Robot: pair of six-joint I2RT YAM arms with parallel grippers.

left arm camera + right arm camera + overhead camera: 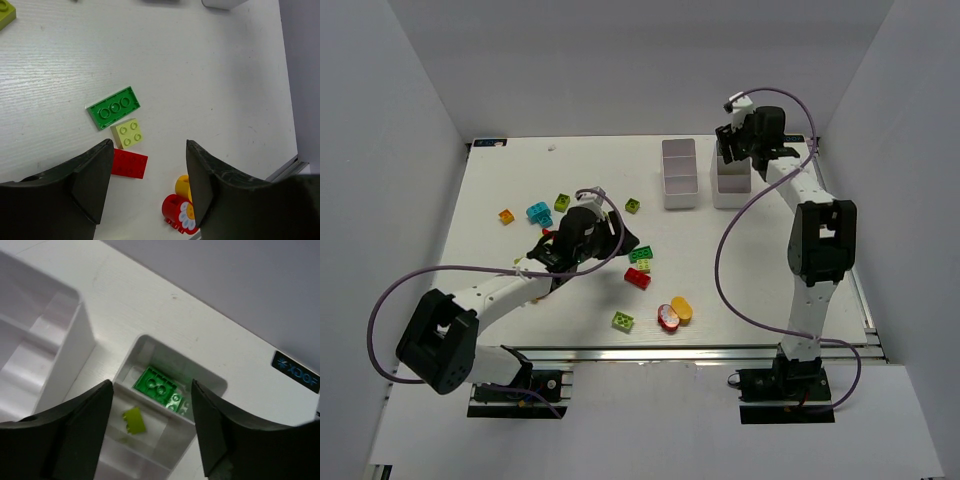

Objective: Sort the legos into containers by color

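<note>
Loose legos lie on the table: orange (506, 216), cyan (538, 213), two lime (562, 202) (633, 206), and lime (622, 320) near the front. My left gripper (626, 240) (149, 150) is open and empty, above a green plate (113, 107), a lime brick (127, 133) and a red brick (129, 164). A yellow cylinder (182, 184) and a red flower piece (176, 210) lie under its right finger. My right gripper (732, 150) (151, 387) is open over the right bin (730, 185). The bin's far compartment holds a dark green brick (159, 385); a lime brick (134, 420) is in the compartment beside it.
The left bin (679, 173) (45, 355) stands beside the right one, its compartments showing white. White walls enclose the table on three sides. The front table edge runs near the red and yellow round pieces (675, 313).
</note>
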